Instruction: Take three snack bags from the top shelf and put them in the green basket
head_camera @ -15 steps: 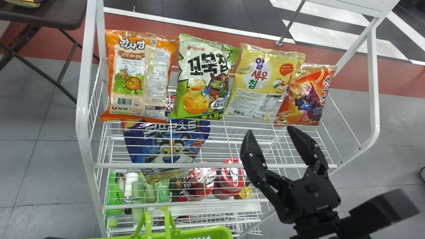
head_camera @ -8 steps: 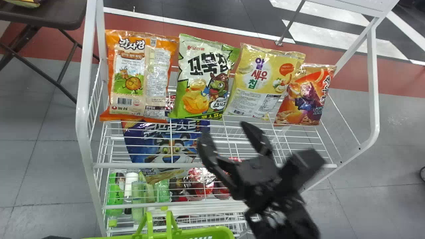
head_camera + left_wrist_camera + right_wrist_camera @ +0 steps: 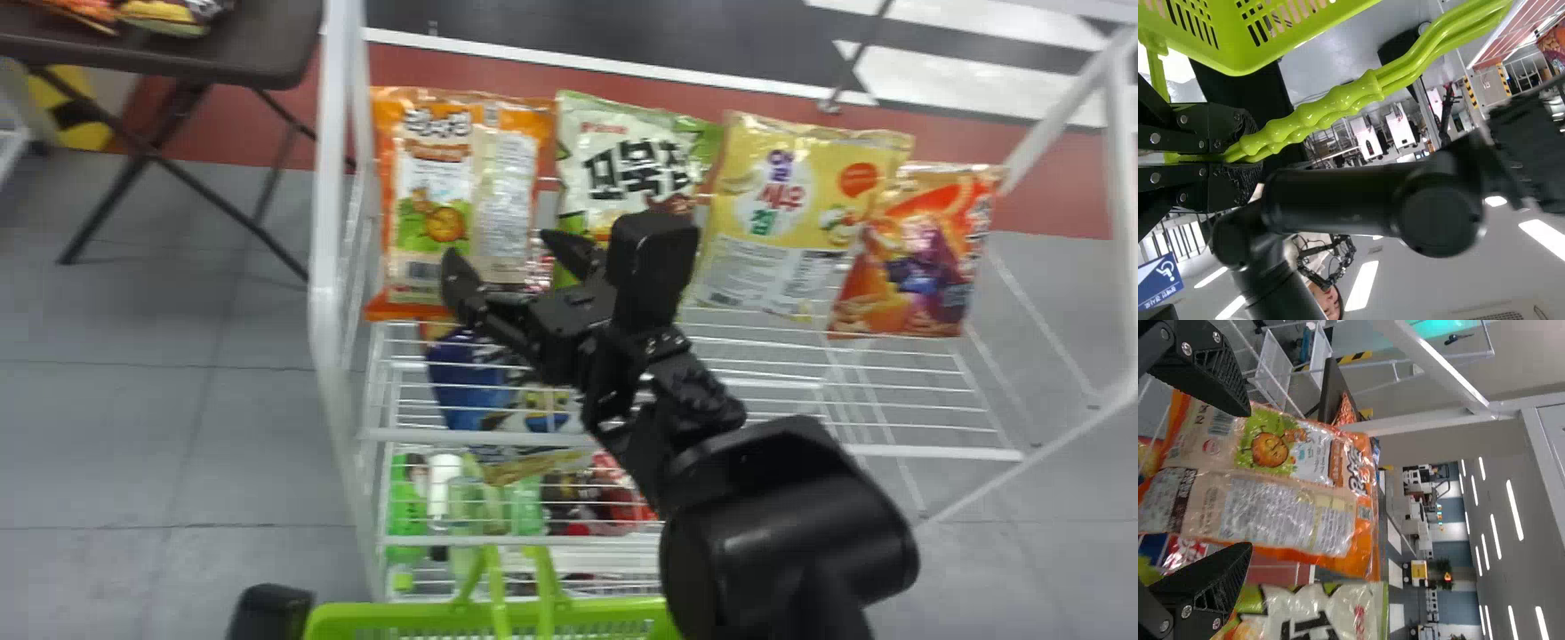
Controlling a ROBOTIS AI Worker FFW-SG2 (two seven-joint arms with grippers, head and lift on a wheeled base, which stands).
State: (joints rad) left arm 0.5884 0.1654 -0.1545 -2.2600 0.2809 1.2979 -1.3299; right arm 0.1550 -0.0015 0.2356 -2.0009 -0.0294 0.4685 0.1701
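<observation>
In the head view my right gripper [image 3: 508, 253] is open in front of the orange snack bag [image 3: 400, 196] and partly covers the green-and-white bag [image 3: 605, 160]. The yellow bag [image 3: 800, 204] and the red-orange bag [image 3: 925, 258] stand to its right on the top shelf [image 3: 889, 451]. In the right wrist view the open right gripper [image 3: 1248, 480] has the orange bag [image 3: 1291, 500] between and beyond its fingers, and the green-and-white bag [image 3: 1318, 613] beside it. The green basket [image 3: 400, 613] is at the bottom; my left gripper [image 3: 1225, 157] is shut on its handles [image 3: 1318, 110].
A blue bag [image 3: 471, 382] lies beneath the top shelf's wires, with bottles [image 3: 407, 507] and red packages lower down. The rack's white left post [image 3: 333, 222] rises beside the orange bag. A dark table [image 3: 222, 53] with snacks stands behind at left.
The right gripper has swept left across the shelf front, from near the red-orange bag to the orange bag. The head view has shifted, so the rack appears farther right.
</observation>
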